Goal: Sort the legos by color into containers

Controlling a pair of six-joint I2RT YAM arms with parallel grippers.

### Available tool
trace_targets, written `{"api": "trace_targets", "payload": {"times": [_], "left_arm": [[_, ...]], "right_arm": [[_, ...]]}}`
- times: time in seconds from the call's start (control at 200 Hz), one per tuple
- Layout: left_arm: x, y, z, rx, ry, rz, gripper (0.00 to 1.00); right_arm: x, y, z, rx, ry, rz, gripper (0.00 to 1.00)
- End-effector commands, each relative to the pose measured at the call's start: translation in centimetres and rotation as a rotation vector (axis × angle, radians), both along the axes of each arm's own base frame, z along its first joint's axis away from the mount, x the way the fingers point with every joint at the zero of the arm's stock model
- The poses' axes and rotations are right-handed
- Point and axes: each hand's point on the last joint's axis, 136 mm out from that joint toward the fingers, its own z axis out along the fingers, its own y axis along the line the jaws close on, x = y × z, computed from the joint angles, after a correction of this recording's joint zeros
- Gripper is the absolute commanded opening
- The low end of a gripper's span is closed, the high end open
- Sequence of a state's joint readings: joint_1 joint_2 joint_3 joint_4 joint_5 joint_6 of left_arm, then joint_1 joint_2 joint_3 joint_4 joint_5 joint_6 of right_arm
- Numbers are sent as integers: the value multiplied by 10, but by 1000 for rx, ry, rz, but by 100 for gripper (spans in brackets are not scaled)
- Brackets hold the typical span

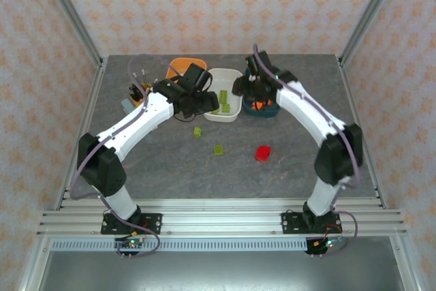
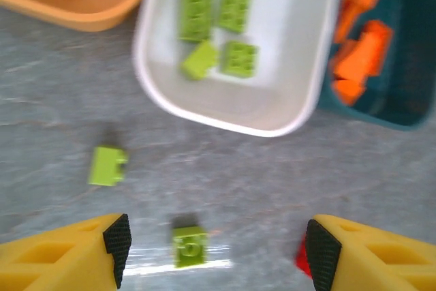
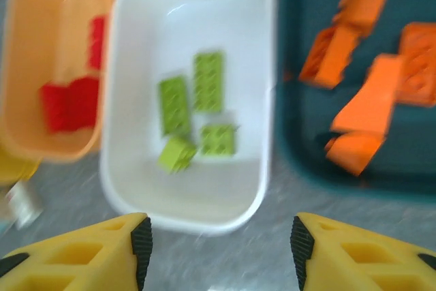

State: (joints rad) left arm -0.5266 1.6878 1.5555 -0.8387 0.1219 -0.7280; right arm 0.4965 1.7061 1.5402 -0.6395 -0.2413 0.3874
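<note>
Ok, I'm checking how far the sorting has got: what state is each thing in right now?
orange tub, holding red bricks
white tub, holding four green bricks
teal tub, holding orange bricks
left green brick, loose on table
middle green brick, loose on table
red brick, loose on table
left hand, open, empty
right hand, open, empty

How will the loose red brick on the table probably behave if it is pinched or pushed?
The red brick looks small, blocky and plastic, so it is probably stiff and light. It rests flat on the table, so a push would likely slide it, not roll it.
</note>
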Motion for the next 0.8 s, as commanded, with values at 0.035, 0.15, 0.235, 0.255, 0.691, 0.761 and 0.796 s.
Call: {"api": "trace_targets", "payload": {"times": [0.035, 0.15, 0.235, 0.255, 0.691, 0.761, 0.796], "left_arm": [[-14, 37, -56, 177, 177, -74, 71], [-8, 37, -80, 252, 240, -173, 69], [-4, 34, -89, 263, 244, -211, 68], [-4, 34, -101, 276, 272, -217, 68], [4, 36, -151, 355, 368, -271, 56], [5, 33, -155, 344, 372, -277, 51], [5, 32, -156, 342, 374, -278, 48]], "right_arm": [[-44, 30, -17, 183, -54, 159, 58], [-87, 30, -43, 227, 14, 223, 59], [-107, 28, -54, 264, 36, 250, 60], [-111, 28, -57, 270, 44, 255, 60], [-111, 23, -45, 285, 28, 208, 63], [-108, 23, -41, 293, 18, 195, 63], [-106, 23, -40, 296, 16, 188, 63]]}}
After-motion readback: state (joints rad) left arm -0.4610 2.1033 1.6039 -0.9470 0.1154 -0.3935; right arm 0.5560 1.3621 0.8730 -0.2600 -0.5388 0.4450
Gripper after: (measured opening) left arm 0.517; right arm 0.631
